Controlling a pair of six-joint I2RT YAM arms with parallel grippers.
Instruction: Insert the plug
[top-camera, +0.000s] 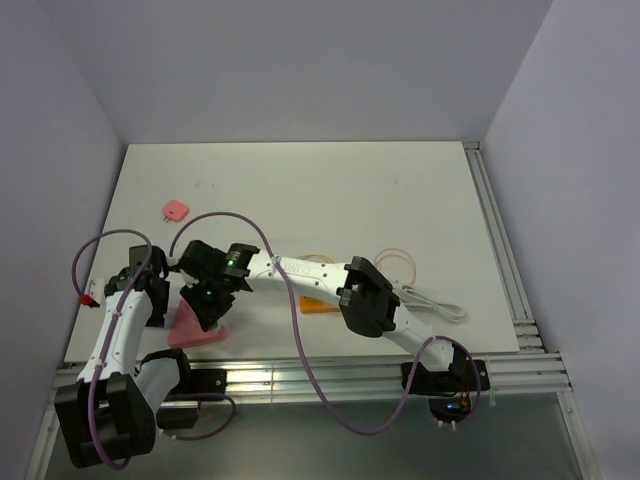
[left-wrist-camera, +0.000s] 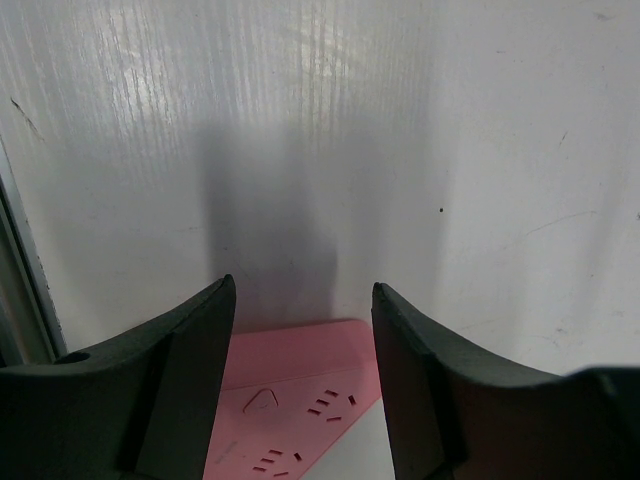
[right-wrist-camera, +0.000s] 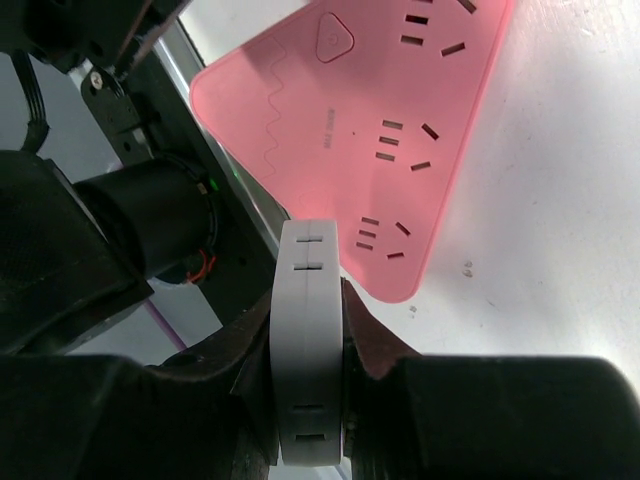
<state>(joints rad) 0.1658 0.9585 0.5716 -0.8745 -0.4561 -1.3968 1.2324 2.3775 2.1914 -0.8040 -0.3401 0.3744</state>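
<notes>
**Surroundings.** A small pink square item (top-camera: 175, 209) is recorded near the left edge of the white bench (top-camera: 330, 190), well apart from the arms. A flat orange piece (top-camera: 316, 306) lies towards the near edge and is partly covered by the right arm. A coiled white cable (top-camera: 432, 302) and a thin pale loop (top-camera: 396, 263) are placed beside it, towards the right. An aluminium rail (top-camera: 500, 250) is fitted along the right edge. The right arm is stretched across the near part of the bench, towards the near left corner.

**Task items.** A pink power strip (right-wrist-camera: 345, 110) is located at the near left corner. It is flat with rounded corners, and several socket groups and a button are seen on its top face. A white plug (right-wrist-camera: 303, 270) is clamped edge-on in the closed right gripper (right-wrist-camera: 307, 335), just over the strip's near end. The left gripper (left-wrist-camera: 302, 300) is held with its fingers (left-wrist-camera: 190, 380) spread wide and nothing between them, above the strip's other end.

**Not determined.** The plug's prongs are hidden. Contact between plug and strip cannot be told. Part of the strip is covered by the right gripper in the overhead view.
</notes>
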